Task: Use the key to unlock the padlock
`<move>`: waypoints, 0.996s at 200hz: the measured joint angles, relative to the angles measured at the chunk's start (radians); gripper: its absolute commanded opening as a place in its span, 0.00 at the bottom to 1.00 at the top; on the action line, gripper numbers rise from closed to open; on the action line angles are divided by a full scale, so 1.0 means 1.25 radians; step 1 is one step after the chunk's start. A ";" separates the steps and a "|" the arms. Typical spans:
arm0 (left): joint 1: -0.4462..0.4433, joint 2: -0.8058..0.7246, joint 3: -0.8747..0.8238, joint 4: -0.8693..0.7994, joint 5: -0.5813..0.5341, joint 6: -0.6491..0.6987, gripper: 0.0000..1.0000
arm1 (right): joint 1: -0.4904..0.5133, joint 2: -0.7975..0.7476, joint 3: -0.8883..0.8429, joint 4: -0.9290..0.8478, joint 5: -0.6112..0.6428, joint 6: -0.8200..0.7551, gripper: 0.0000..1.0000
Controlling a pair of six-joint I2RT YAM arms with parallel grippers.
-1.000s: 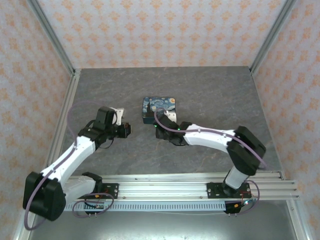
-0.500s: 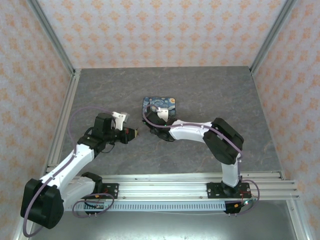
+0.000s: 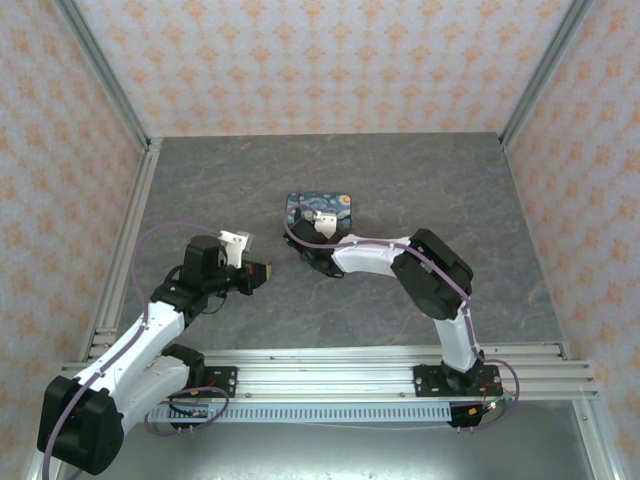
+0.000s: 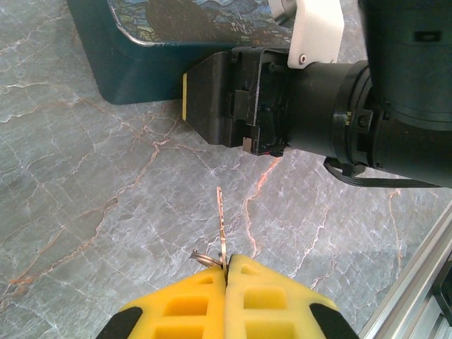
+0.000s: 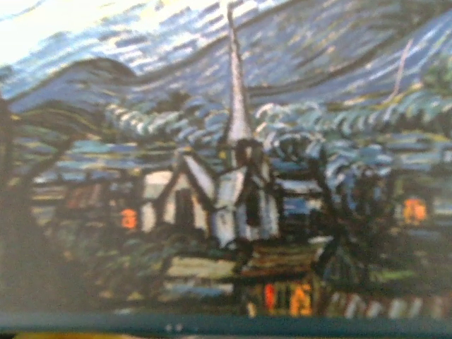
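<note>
A thin metal key [image 4: 221, 224] with a small ring [image 4: 203, 258] stands edge-on between the yellow pads of my left gripper [image 4: 227, 263], which is shut on it; the blade points at the right gripper. From above, the left gripper [image 3: 261, 270] sits left of the blue swirl-painted tin [image 3: 320, 209]. My right gripper [image 3: 304, 252] is low against the tin's near-left corner. Its black fingers [image 4: 212, 99] with a yellow edge touch the tin's side [image 4: 134, 70]. The painted lid [image 5: 226, 141] is close up in the right wrist view. The padlock is hidden.
Grey marble-patterned table top [image 3: 400, 180] runs to patterned walls at the back and sides. An aluminium rail [image 3: 350, 375] lies along the near edge, also at the lower right in the left wrist view [image 4: 417, 282]. The right arm's elbow [image 3: 435, 262] bends over the table's right part.
The left gripper has moved slightly right and nearer with the key. The right arm's elbow has swung left and its gripper has shifted a little toward the tin's corner.
</note>
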State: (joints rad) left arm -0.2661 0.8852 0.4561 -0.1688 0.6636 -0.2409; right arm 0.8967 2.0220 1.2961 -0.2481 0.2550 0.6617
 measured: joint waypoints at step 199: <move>0.000 -0.002 -0.017 0.002 0.001 0.000 0.00 | -0.014 0.036 0.032 0.030 0.014 -0.056 0.19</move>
State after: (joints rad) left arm -0.2661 0.8833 0.4347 -0.1669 0.6647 -0.2409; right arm 0.8795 2.0666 1.3357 -0.2104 0.2729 0.5922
